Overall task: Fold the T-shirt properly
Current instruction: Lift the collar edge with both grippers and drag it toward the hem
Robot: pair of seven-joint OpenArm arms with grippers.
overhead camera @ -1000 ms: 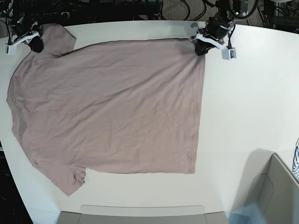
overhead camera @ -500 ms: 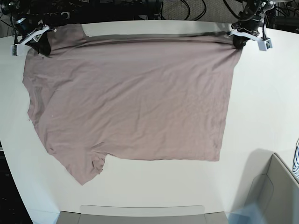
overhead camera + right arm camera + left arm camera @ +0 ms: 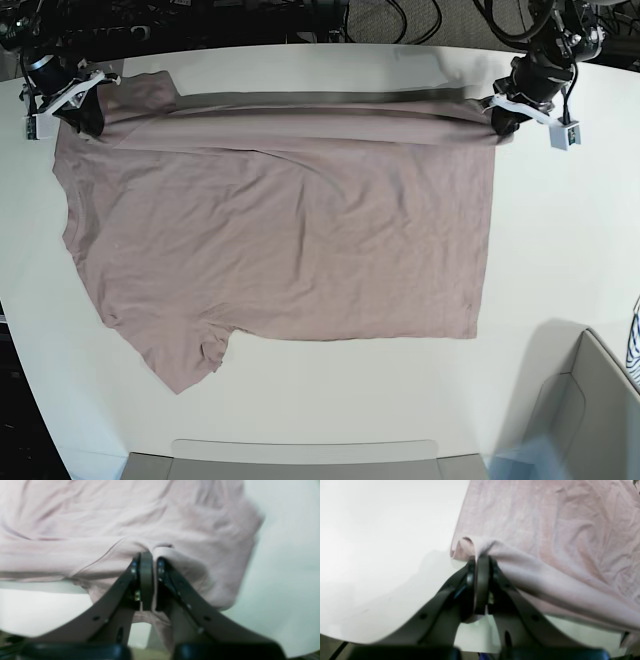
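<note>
The mauve-pink T-shirt (image 3: 280,240) lies spread on the white table (image 3: 565,250), its far edge raised in a taut band between both grippers. My left gripper (image 3: 499,117), at the base view's right, is shut on the far right corner of the hem. In the left wrist view the left gripper (image 3: 481,560) pinches bunched T-shirt (image 3: 557,530) fabric. My right gripper (image 3: 85,113), at the base view's left, is shut on the cloth by the far sleeve. The right wrist view shows the right gripper (image 3: 150,555) clamping a fold of T-shirt (image 3: 100,517). One sleeve (image 3: 185,360) points toward the near left.
A grey bin (image 3: 590,410) stands at the near right corner, with a blue-and-white striped cloth (image 3: 634,350) at the frame's right edge. A grey tray rim (image 3: 300,452) runs along the near edge. Dark cables and gear line the table's back.
Both grippers carried the T-shirt's far edge up and to the right, dragging the whole shirt rightward. Since half a second ago they have come slightly toward the front.
</note>
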